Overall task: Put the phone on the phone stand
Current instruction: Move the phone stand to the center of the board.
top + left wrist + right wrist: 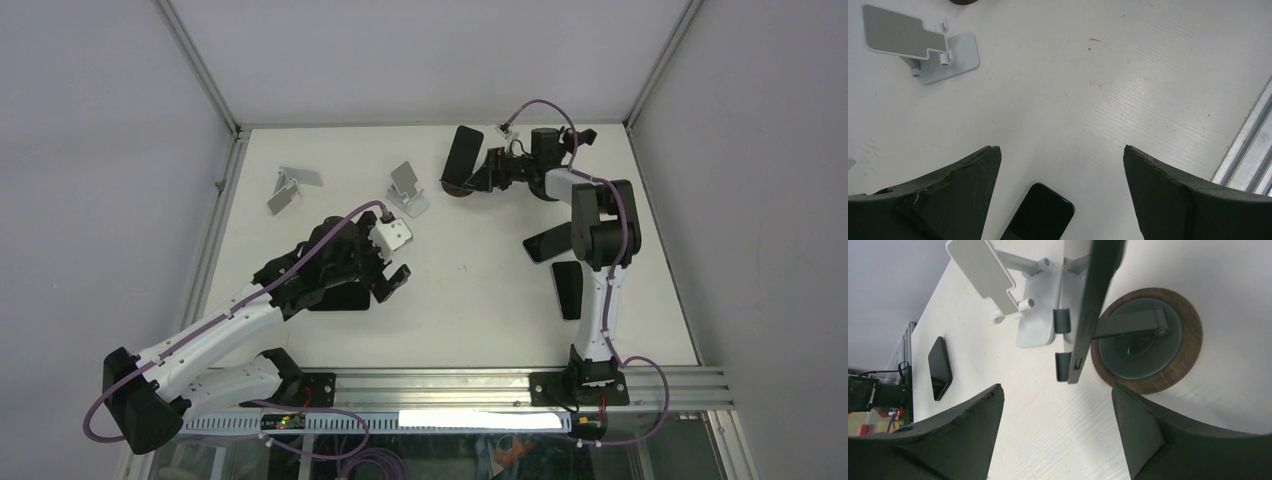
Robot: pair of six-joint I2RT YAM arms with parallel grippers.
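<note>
A black phone [342,298] lies flat on the white table under my left gripper [386,276]. In the left wrist view its top end [1040,212] shows low between the open fingers of the left gripper [1060,148], which does not touch it. A white phone stand [405,188] stands just beyond; it also shows in the left wrist view [923,47]. My right gripper [480,172] is open and empty beside a round wooden-based stand [1148,340] that holds a second black phone [1093,305] upright. The right gripper [1055,387] is apart from it.
An unfolded silver stand [290,187] lies at the back left. Two more black phones [548,243] [567,288] lie at the right next to the right arm. A metal rail [500,385] runs along the table's near edge.
</note>
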